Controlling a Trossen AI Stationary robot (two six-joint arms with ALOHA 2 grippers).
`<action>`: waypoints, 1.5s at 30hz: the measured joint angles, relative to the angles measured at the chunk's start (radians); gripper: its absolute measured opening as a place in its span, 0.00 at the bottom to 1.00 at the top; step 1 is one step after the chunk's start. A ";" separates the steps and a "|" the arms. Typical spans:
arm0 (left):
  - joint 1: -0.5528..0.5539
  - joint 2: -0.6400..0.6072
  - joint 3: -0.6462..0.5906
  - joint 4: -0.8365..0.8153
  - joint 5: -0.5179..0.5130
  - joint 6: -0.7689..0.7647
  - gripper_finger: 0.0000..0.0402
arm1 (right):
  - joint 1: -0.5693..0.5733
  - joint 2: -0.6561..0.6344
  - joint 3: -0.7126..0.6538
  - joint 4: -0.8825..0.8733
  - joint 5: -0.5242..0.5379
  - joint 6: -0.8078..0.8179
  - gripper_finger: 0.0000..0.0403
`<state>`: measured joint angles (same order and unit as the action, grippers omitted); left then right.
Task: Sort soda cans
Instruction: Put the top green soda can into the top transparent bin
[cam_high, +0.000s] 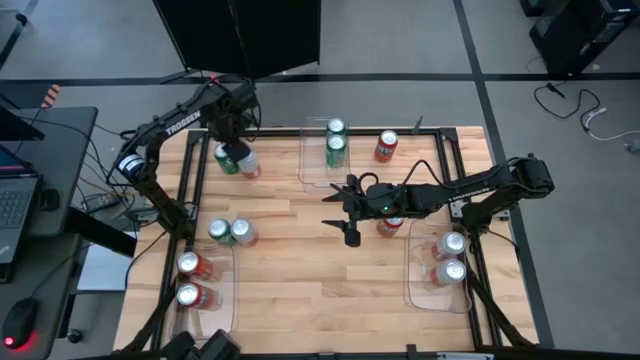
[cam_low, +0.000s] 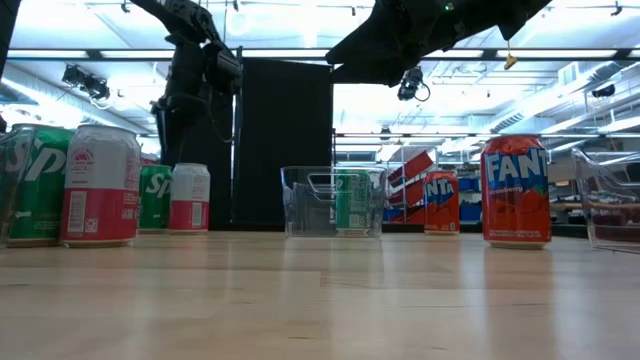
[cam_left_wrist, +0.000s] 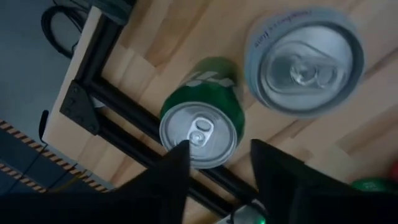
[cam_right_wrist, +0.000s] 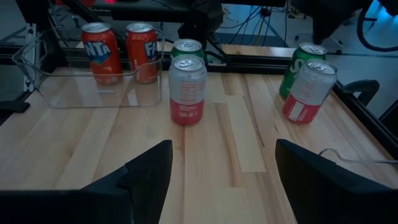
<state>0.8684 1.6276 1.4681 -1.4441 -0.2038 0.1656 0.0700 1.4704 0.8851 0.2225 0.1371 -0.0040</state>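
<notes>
Currently your green can stands upright near the tabletop's far left corner, just beside a silver-white can. Left gripper hovers directly above the green can, jaws apart, gripping nothing. Risk: descend off-centre and one finger clips the rim, tipping the can into its neighbour or toward the black frame rail. Right gripper waits over mid-tabletop, jaws wide, empty, a red can just beside it.

Top cam overhead, low cam table-level; both see table.
</notes>
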 joint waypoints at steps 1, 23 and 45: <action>0.000 0.000 0.000 0.008 0.000 -0.013 0.50 | 0.000 0.000 0.000 0.000 0.000 0.000 0.67; 0.092 0.000 0.000 0.011 0.060 -0.071 0.85 | 0.000 0.000 0.000 -0.001 0.000 0.000 0.67; 0.112 0.001 -0.205 0.142 0.052 -0.062 0.85 | 0.000 0.000 0.000 -0.001 0.000 0.000 0.67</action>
<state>0.9802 1.6287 1.2631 -1.3018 -0.1514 0.1040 0.0700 1.4704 0.8850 0.2219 0.1368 -0.0039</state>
